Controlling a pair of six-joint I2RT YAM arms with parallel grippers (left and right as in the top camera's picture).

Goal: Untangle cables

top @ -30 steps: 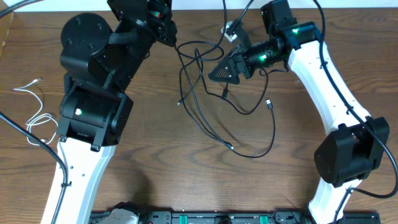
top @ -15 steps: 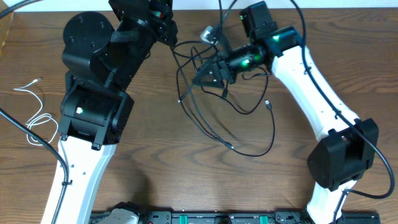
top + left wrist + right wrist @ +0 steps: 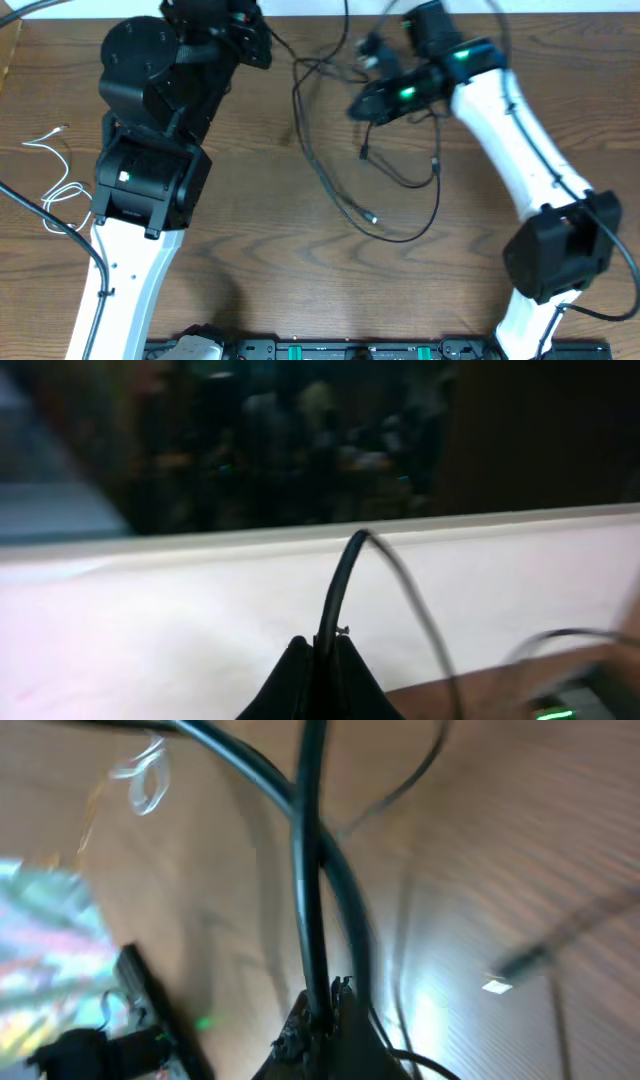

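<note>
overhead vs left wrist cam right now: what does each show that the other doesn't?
Overhead only: the thin white cable looped near the left edge of the brown wooden table, the loose mid-table loops of the thin black cables, and the right hand, blurred, at their upper strands.
Left wrist only: a close look at the left hand, shut on one black cable that rises from its fingertips and arcs over, with a dim, blurred background.
Both: the black cable running to the left hand.
</note>
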